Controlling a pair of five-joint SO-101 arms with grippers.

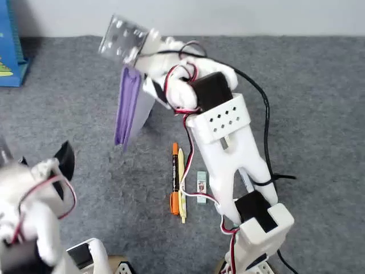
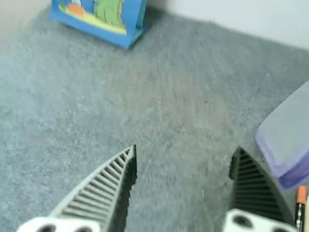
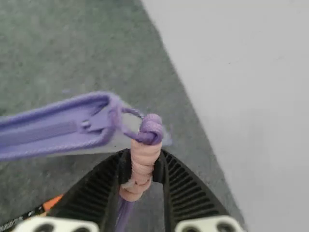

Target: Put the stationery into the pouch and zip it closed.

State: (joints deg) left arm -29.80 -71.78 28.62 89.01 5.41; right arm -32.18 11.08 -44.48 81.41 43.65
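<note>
Cord (image 3: 144,145) knotted to the flat purple pouch (image 3: 53,125) is pinched in the right claw (image 3: 143,157). Left claw (image 2: 186,149) gapes over grey felt (image 2: 145,96).

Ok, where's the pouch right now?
The purple pouch is held by its pink zip cord in the right pincer; in the high view it stands on edge just beyond the pens, on their left.

A blue box (image 1: 8,48) stands at the far corner of the grey worktop (image 1: 319,103), near the pale wall (image 1: 256,14).
</note>
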